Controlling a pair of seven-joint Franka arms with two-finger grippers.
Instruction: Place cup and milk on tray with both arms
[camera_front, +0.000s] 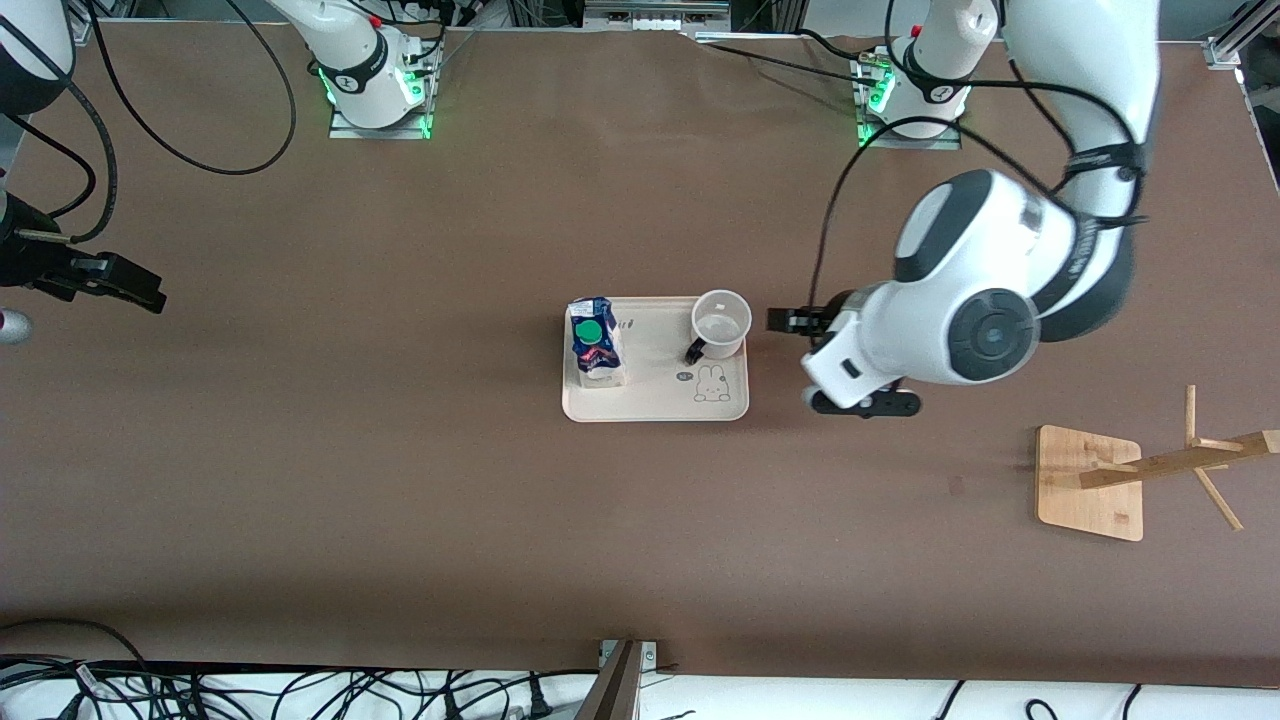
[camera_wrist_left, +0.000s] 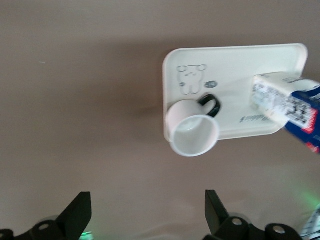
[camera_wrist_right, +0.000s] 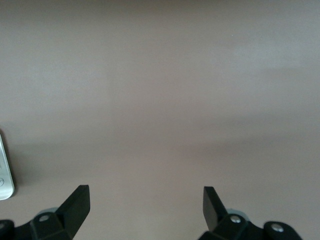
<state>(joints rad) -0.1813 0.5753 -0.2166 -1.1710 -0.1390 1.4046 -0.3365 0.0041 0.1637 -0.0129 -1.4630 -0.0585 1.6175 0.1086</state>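
Little can be read. The tray (camera_front: 655, 402) carries a small bunny drawing (camera_front: 711, 384) near its corner, with a dark oval mark (camera_front: 684, 377) beside it and a line of lettering (camera_wrist_left: 254, 119) too small to make out. The milk (camera_front: 595, 343) has a printed white panel (camera_wrist_left: 280, 102) whose text is illegible.

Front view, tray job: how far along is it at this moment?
Both placements look done: the milk stands on the tray at the right arm's end, the cup upright at the other end. Nothing is in hand: the left gripper is open over bare table beside the tray, clear of the cup, and the right gripper is open and empty at the right arm's end of the table. Apparently only parking the arms remains.
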